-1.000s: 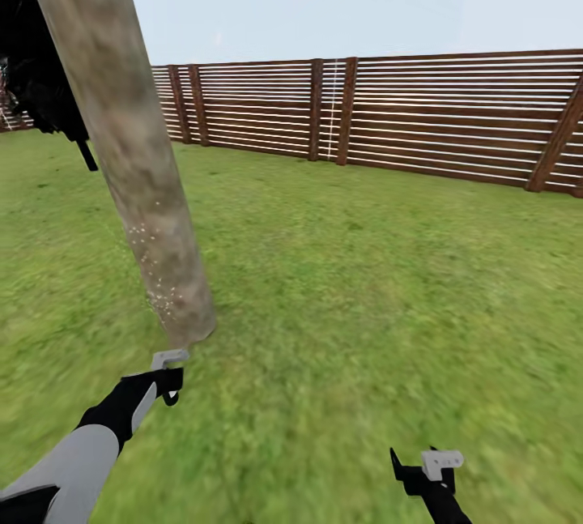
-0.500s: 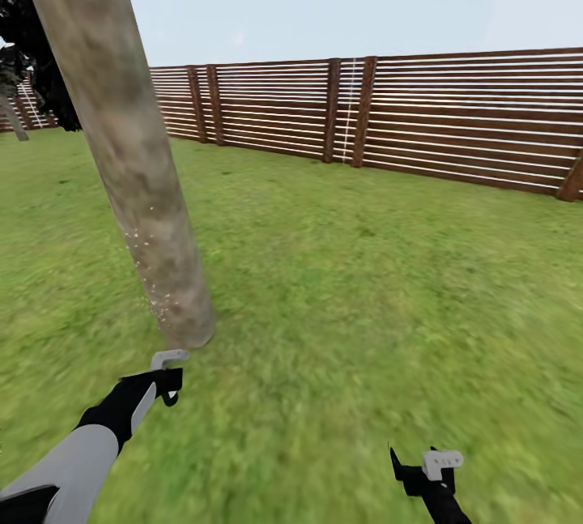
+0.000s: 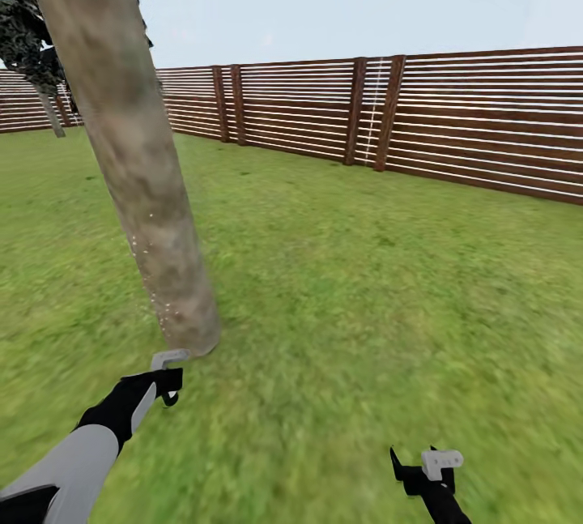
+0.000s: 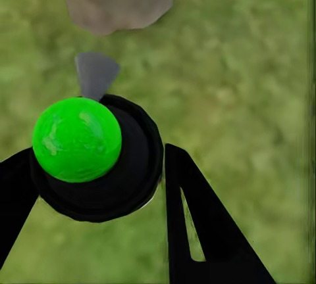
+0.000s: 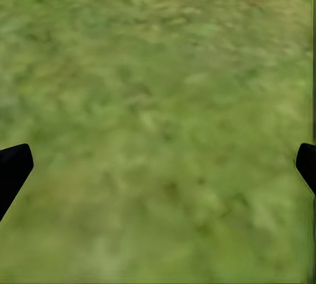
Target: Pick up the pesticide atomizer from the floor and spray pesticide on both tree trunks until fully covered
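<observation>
Grey left forearm [image 3: 77,463], black wrists, seemingly pale grey end effector brackets

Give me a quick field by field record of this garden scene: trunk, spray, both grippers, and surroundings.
tree trunk: thick, mottled grey-brown, leaning in the head view
pesticide: pale specks on the lower trunk
left gripper: shut on the pesticide atomizer, nozzle toward the trunk base
right gripper: open, over grass
surroundings: wooden fence, dark tree far left
</observation>
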